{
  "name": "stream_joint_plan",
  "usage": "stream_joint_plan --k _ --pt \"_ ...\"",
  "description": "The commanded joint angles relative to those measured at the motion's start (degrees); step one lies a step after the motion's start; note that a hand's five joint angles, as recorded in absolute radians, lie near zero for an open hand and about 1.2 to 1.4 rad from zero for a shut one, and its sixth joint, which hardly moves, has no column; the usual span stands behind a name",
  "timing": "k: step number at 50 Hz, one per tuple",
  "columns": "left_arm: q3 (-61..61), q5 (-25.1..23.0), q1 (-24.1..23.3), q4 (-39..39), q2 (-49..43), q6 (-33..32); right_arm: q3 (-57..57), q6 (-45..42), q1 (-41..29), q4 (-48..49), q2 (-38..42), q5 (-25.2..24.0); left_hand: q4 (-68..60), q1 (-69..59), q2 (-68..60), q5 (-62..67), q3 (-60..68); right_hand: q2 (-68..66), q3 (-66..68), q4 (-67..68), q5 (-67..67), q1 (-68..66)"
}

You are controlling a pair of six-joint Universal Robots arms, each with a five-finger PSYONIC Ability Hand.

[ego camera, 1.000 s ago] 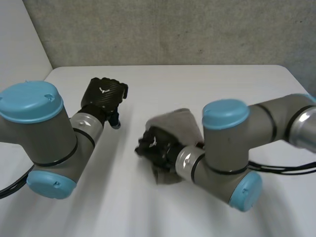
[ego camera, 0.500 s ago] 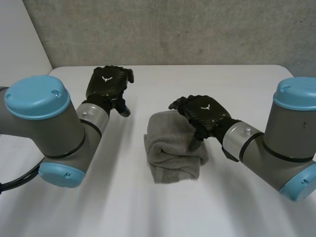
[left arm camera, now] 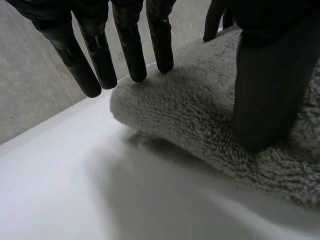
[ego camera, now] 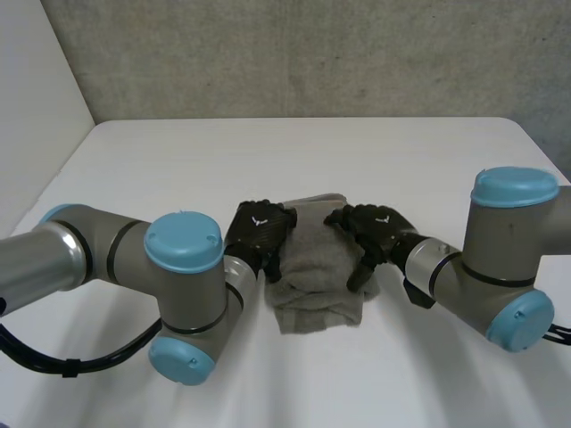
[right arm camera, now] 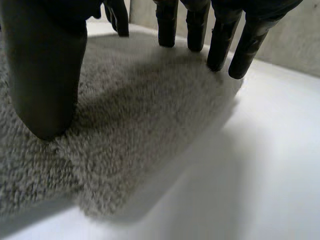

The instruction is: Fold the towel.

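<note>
Shifted since half a second ago: left hand [ego camera: 259, 230], from the far left of the worktop [ego camera: 312, 147] over to the left edge of the towel [ego camera: 317, 272]; right hand [ego camera: 375, 230], a little nearer and lower along the towel's right edge. Towel: lies about the middle of the worktop, slightly toward the near side, grey, folded into a thick bundle with a rounded fold at its far end, flanked by both hands. Left hand, seen from its own wrist [left arm camera: 270, 85]: fingers [left arm camera: 131, 47] straight and slightly spread, tips touching the rounded far fold of the towel [left arm camera: 195, 112], thumb pressed down into the pile on top; open, merely pressing, not pinching. Right hand, seen from its own wrist [right arm camera: 45, 75]: fingers [right arm camera: 220, 42] likewise straight, side by side with small gaps, tips at the far right edge of the towel [right arm camera: 145, 130], hard to tell whether touching or just above; thumb planted on the top layer; open as well, resting rather than gripping. Left arm [ego camera: 134, 267]: reaches in low from the near left, blue elbow cap close to the left hand. Right arm [ego camera: 500, 259]: comes in from the near right, forearm angled toward the bundle. White worktop all round the bundle, grey wall [ego camera: 294, 53] behind its far edge.
</note>
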State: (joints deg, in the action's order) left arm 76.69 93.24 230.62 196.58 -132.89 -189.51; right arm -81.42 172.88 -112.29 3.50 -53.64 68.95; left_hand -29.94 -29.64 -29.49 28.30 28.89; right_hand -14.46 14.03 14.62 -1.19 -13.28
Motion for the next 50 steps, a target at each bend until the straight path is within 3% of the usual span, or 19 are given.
stream_joint_plan --k 1,13,18,23,34,50 --pt "0.7 0.0 0.1 -0.2 1.7 -0.2 0.7 -1.7 0.0 -0.3 0.2 1.5 5.9 5.6 5.5 -14.3 -4.9 4.5 -4.0 -4.6 1.2 3.3" --pt "4.6 0.8 2.0 -3.6 18.0 0.0 -2.3 -2.6 0.5 0.2 -19.7 8.7 8.1 7.8 7.7 -16.5 -7.1 4.5 -4.0 -4.6 1.2 3.3" --pt "5.9 1.4 5.2 -6.5 27.2 0.0 -3.0 -2.5 2.2 -0.6 -26.4 18.2 11.5 11.2 11.0 -19.8 -10.4 4.5 -4.0 -4.6 1.2 3.3" --pt "7.4 2.6 9.1 -10.6 34.0 0.4 -5.5 -2.7 2.5 -1.5 -30.1 22.6 15.9 15.6 15.4 -24.2 -14.8 4.5 -4.0 -4.6 1.2 3.3" --pt "13.9 4.0 10.3 -12.7 39.0 0.5 -11.0 -2.7 5.9 -1.4 -36.4 23.2 18.4 18.1 17.9 -26.7 -17.3 4.5 -4.0 -4.6 1.2 3.3" --pt "14.5 4.7 11.0 -12.9 41.0 1.2 -11.5 -2.3 6.0 -0.5 -37.6 22.9 19.2 18.9 18.8 -27.6 -18.2 4.5 -4.0 -4.6 1.2 3.3"
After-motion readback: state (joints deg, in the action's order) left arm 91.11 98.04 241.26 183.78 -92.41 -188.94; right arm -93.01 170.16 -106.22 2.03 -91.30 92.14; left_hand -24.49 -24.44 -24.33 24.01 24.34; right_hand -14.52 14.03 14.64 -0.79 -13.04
